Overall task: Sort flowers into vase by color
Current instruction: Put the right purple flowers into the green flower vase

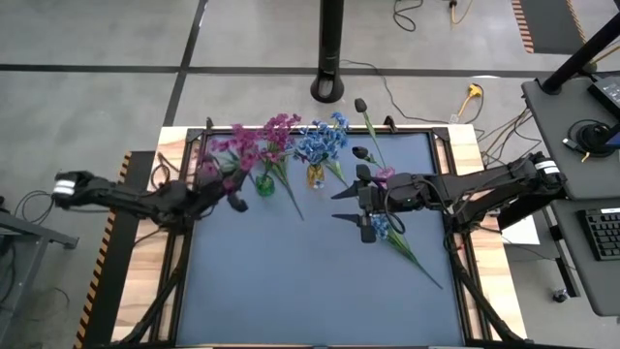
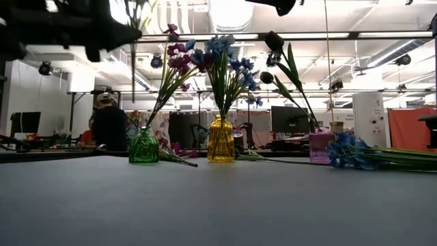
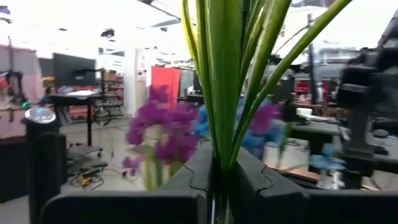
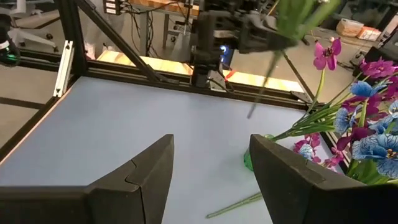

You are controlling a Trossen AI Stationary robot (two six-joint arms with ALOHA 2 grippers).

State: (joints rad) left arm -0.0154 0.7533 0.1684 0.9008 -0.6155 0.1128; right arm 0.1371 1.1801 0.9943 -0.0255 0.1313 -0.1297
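Note:
My left gripper point(image 1: 225, 194) is shut on a flower sprig point(image 3: 224, 74) with long green leaves and holds it above the table's left part, just left of the green vase point(image 1: 263, 184). That vase holds magenta flowers point(image 1: 262, 141). Beside it a yellow vase point(image 1: 316, 176) holds blue flowers point(image 1: 325, 141). Dark purple buds point(image 1: 360, 105) stand in a pink vase point(image 2: 319, 147). A blue sprig point(image 1: 380, 228) lies flat on the table by my right gripper point(image 1: 349, 206), which hovers open above the table's middle with nothing between its fingers. My left gripper pinches the sprig's stem and leaf bases point(image 3: 217, 163) between its two fingers. The fingers come about level from the table's left side and lie across the stem. The sprig stands upright, lifted clear, and its bare lower stem point(image 4: 260, 87) hangs below the fingers.
A person sits at a desk point(image 2: 109, 126) in the room beyond the far edge. Black frame rails point(image 4: 124, 68) border the table. The near half of the grey table top point(image 1: 310, 291) has free room.

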